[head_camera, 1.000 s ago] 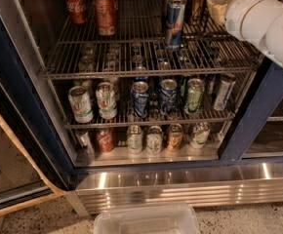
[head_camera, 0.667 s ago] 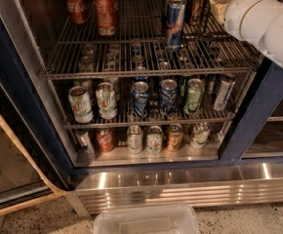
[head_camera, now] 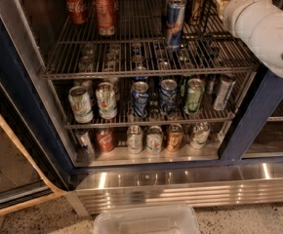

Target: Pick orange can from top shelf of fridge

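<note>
The orange can [head_camera: 196,4], coppery with a silver lid, stands upright at the back right of the top shelf [head_camera: 131,57], a grey wire rack in the open fridge [head_camera: 244,116]. My gripper [head_camera: 207,8] shows as a cream part just to the right of the orange can, at the end of my white arm [head_camera: 266,28], which reaches in from the upper right. Whether it touches the can is hidden.
A tall blue-and-silver slim can [head_camera: 174,23] stands just front left of the orange can. Three red Coca-Cola cans [head_camera: 105,13] stand at the shelf's back left. Lower racks hold several cans [head_camera: 140,99]. The glass door [head_camera: 10,145] hangs open on the left. A clear plastic bin [head_camera: 146,221] lies on the floor below the steel base [head_camera: 180,184].
My arm's wrist has shifted slightly further into the fridge. The cans have not moved.
</note>
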You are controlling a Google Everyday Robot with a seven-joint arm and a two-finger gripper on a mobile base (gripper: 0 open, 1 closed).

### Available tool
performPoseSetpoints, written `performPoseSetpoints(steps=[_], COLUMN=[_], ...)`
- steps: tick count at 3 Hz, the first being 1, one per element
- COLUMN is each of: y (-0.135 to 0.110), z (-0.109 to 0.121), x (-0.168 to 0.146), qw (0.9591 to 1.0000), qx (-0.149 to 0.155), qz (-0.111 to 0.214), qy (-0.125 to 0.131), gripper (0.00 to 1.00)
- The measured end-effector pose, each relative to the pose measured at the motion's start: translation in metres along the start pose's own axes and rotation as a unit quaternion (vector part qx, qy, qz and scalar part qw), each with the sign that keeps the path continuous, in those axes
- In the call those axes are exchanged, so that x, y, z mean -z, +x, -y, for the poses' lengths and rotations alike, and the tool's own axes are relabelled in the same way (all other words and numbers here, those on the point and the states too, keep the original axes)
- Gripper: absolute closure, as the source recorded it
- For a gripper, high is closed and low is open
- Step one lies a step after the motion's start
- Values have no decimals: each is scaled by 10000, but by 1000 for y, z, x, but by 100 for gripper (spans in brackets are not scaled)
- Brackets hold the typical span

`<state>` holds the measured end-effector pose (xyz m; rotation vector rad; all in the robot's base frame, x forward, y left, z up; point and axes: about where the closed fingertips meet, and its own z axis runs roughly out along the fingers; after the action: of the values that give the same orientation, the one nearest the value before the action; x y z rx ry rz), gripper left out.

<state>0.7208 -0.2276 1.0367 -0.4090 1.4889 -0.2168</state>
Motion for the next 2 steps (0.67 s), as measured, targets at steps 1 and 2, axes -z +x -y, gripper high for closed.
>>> performPoseSetpoints(steps=[1,2], y=[12,25], z=[10,9], x=[-17,-33], qw=[9998,9990], qx=[-91,-146], qz=[-147,-423], qy=[129,-71], gripper=[100,100])
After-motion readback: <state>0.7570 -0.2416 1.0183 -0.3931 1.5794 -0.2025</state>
